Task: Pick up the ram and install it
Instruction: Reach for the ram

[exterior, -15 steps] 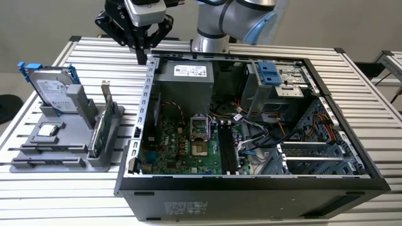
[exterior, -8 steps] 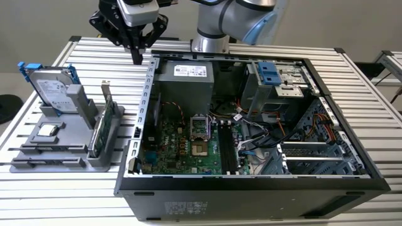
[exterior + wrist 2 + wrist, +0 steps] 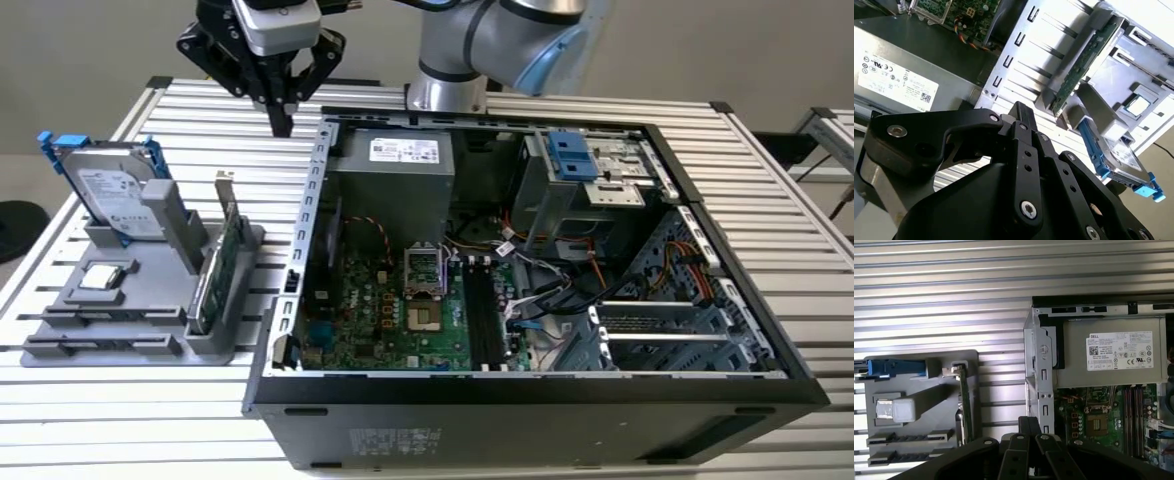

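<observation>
My gripper (image 3: 280, 122) hangs shut, with nothing between its fingers, above the slatted table just left of the open computer case's (image 3: 534, 405) rear left corner. In both wrist views its black fingertips (image 3: 1029, 422) (image 3: 1021, 109) are pressed together. A grey holder (image 3: 134, 295) stands at the exterior view's left. Its two long front slots (image 3: 104, 316) (image 3: 909, 438) hold dark narrow strips; I cannot tell whether either is the ram. The motherboard's long memory slots (image 3: 481, 320) (image 3: 1132, 412) lie inside the case.
The holder also carries a silver hard drive with blue rails (image 3: 114, 190) (image 3: 1119, 160), an upright green card (image 3: 214, 270) (image 3: 966, 405) and a square chip (image 3: 104, 278) (image 3: 896, 410). A grey power supply (image 3: 394, 170) (image 3: 1114, 352) fills the case's rear. Cables cross near the drive cage (image 3: 587, 170).
</observation>
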`<state>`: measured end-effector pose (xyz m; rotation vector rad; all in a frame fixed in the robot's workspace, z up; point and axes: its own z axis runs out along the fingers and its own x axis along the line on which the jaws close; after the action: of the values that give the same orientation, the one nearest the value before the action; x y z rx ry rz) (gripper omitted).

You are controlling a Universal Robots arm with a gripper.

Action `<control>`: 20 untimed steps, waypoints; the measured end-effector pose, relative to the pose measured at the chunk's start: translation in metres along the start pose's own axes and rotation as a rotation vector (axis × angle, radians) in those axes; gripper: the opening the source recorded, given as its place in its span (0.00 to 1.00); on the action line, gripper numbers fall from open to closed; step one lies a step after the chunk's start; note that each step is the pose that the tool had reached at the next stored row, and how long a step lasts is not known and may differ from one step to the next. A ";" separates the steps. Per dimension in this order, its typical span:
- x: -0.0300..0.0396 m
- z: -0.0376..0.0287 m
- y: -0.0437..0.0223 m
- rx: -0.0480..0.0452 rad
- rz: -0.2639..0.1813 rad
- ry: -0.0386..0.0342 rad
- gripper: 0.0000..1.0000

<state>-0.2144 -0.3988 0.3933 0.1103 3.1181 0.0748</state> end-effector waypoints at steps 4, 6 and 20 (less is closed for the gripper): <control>0.0043 -0.0001 -0.0003 -0.0001 0.000 0.0000 0.00; 0.0063 -0.0001 -0.0004 -0.0001 0.000 -0.0001 0.00; 0.0273 -0.0005 -0.0019 -0.0001 0.000 -0.0001 0.00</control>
<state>-0.2417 -0.3988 0.3931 0.1104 3.1181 0.0750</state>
